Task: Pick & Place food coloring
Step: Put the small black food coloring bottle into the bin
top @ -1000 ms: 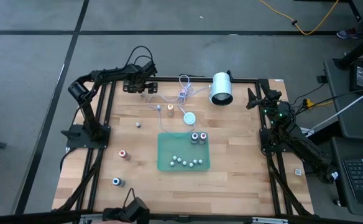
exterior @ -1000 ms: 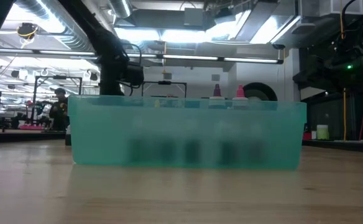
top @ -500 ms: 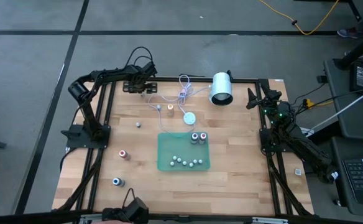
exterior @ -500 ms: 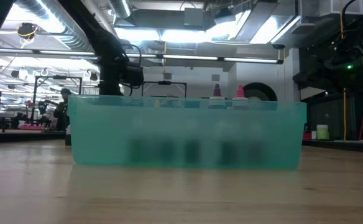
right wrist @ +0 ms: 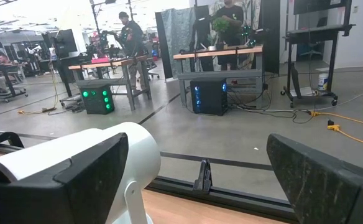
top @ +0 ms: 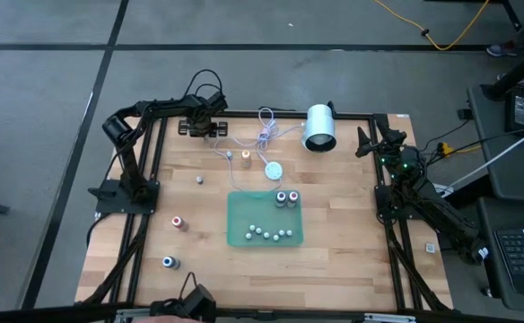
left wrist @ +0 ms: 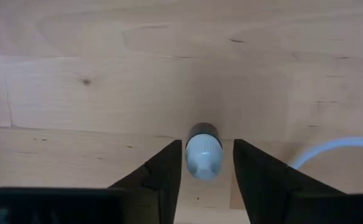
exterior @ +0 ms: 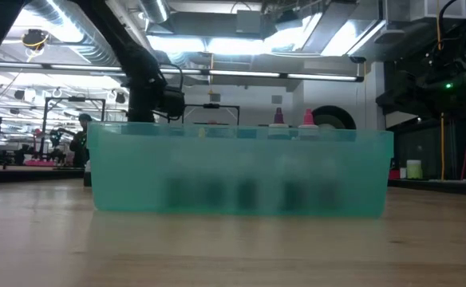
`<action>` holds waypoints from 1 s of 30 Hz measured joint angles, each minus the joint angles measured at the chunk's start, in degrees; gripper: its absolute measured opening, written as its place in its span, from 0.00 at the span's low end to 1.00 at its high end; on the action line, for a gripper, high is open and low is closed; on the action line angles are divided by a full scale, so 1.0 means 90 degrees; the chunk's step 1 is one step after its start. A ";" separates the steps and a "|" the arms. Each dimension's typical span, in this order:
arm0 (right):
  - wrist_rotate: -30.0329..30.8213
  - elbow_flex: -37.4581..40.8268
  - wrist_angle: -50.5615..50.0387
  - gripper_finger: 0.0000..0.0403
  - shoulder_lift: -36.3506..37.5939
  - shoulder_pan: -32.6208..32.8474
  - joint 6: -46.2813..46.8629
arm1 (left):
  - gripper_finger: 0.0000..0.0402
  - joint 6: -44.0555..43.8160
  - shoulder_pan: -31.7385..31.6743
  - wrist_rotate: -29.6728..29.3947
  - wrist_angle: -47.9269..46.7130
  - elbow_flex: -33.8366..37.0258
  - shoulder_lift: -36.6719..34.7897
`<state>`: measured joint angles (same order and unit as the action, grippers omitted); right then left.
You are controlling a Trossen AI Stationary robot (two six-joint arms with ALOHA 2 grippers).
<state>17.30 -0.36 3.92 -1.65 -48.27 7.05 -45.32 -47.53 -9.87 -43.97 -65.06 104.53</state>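
A tiny food coloring bottle [left wrist: 203,154] with a white top and dark body stands upright on the wood at the table's far left. My left gripper [left wrist: 207,145] [top: 205,134] points down over it, one finger on each side with narrow gaps showing. The gripper hides this bottle in the high view. Other bottles stand loose on the table: orange [top: 246,159], red [top: 179,222], blue [top: 168,262]. Two more [top: 286,197] stand in the green tray [top: 242,208]. My right gripper [right wrist: 197,180] [top: 366,142] waits open at the far right.
A large white cylinder [top: 319,127] lies at the far edge, just in front of my right gripper. A white disc [top: 273,170] on a thin looping cable [top: 264,135] lies between the left gripper and the tray. Several small white pieces [top: 266,233] lie in the tray.
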 joint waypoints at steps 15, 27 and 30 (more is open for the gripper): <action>0.0000 0.0000 0.0000 0.95 0.0000 0.0000 0.0001 | 0.26 -0.0042 -0.0026 -0.0105 0.0031 0.0000 -0.0002; 0.0000 0.0000 0.0000 0.95 0.0001 0.0002 0.0000 | 0.19 0.0225 0.0027 0.0125 -0.0047 -0.0144 -0.0222; 0.0000 0.0000 0.0000 0.95 0.0000 0.0000 0.0001 | 0.18 0.0387 0.0149 0.0124 -0.0207 -0.0217 -0.0470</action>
<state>17.30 -0.36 3.92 -1.65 -48.27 7.06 -41.84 -46.19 -8.75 -45.83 -67.01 100.30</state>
